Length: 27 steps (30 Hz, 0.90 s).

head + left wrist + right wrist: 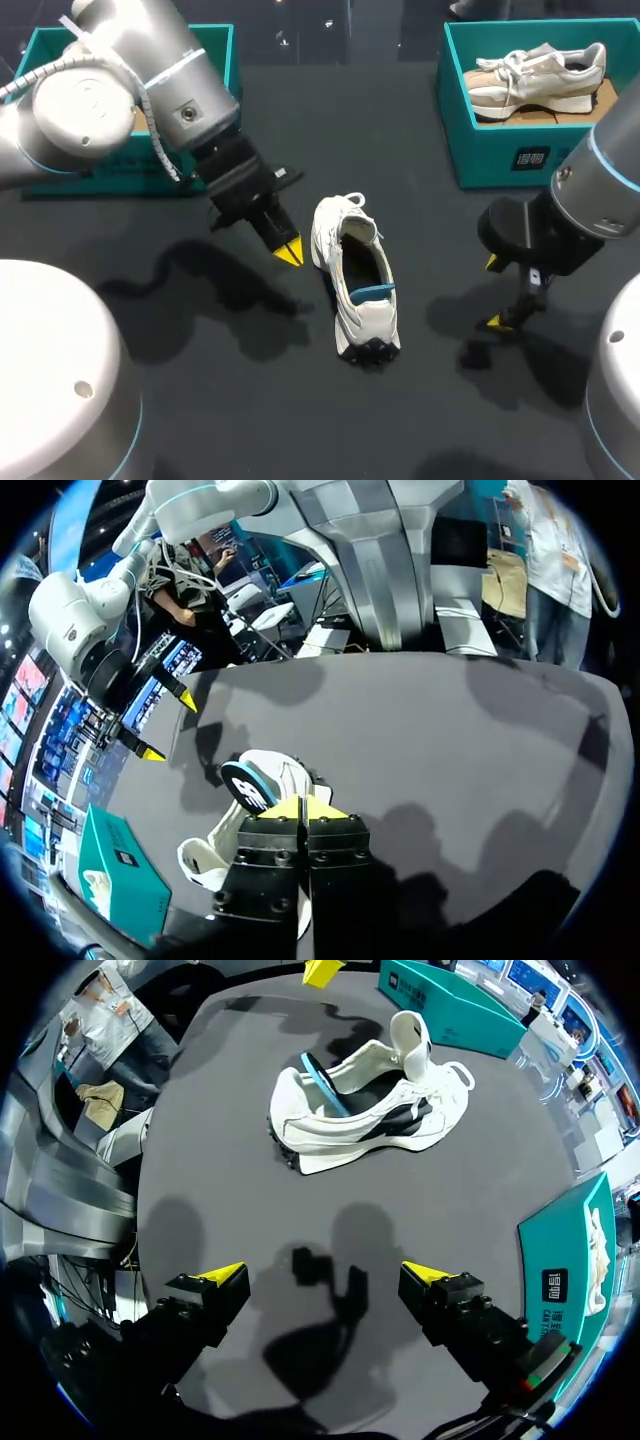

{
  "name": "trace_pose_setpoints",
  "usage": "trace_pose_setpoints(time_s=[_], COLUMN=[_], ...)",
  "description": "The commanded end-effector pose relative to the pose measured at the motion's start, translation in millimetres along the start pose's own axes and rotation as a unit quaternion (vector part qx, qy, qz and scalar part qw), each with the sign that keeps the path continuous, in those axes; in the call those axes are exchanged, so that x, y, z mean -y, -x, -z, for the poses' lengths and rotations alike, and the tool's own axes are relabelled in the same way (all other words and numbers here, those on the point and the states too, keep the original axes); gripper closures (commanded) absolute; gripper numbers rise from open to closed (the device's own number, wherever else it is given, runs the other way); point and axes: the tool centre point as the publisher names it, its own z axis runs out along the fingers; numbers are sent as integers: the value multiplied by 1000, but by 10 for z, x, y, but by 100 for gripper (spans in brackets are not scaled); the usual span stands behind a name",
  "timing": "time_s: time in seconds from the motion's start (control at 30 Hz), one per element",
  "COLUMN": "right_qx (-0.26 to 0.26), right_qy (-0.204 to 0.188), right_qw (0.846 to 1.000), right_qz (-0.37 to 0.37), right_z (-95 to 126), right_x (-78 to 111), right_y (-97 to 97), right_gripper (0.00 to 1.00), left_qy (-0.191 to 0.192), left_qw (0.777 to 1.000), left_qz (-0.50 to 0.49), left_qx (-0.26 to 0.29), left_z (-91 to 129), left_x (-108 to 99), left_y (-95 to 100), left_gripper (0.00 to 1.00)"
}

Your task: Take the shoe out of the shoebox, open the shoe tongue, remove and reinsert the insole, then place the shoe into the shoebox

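Dark bench [350, 120] in head view is carrying the shoe [355, 290] mid-surface, blue insole [372, 293] sticking up, shoebox [500, 150] at back right. Left wrist: left end effector [303, 808] is hovering pinched together, empty, shoe just ahead — probably lining up on the insole. Right wrist: right end effector [322, 1275] is standing wide, well clear.

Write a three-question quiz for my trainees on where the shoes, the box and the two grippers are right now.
1. True or false: the right box holds a second shoe.
2. Which gripper is open? A) the left gripper B) the right gripper C) both
3. What blue thing sticks up out of the shoe on the table?

Key: 1 true. 2 B; the left one's tips are together. 3 the insole.
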Motion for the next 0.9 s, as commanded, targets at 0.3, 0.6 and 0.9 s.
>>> trace_pose_setpoints(time_s=[0.3,0.6,0.9], right_qx=[1,7,8], right_qy=[1,-5,-3], right_qw=[1000,999,999], right_qz=[1,-34,-40], right_z=[-3,123,134], right_x=[10,249,301], right_y=[-18,-128,-130], right_gripper=[0,0,0], left_qy=[2,29,42], left_qw=[999,995,989], left_qz=[-7,-41,-78], left_qx=[-34,-81,-122], left_z=[0,25,36], left_x=[-26,-39,-13], left_y=[58,135,264], left_gripper=[100,100,100])
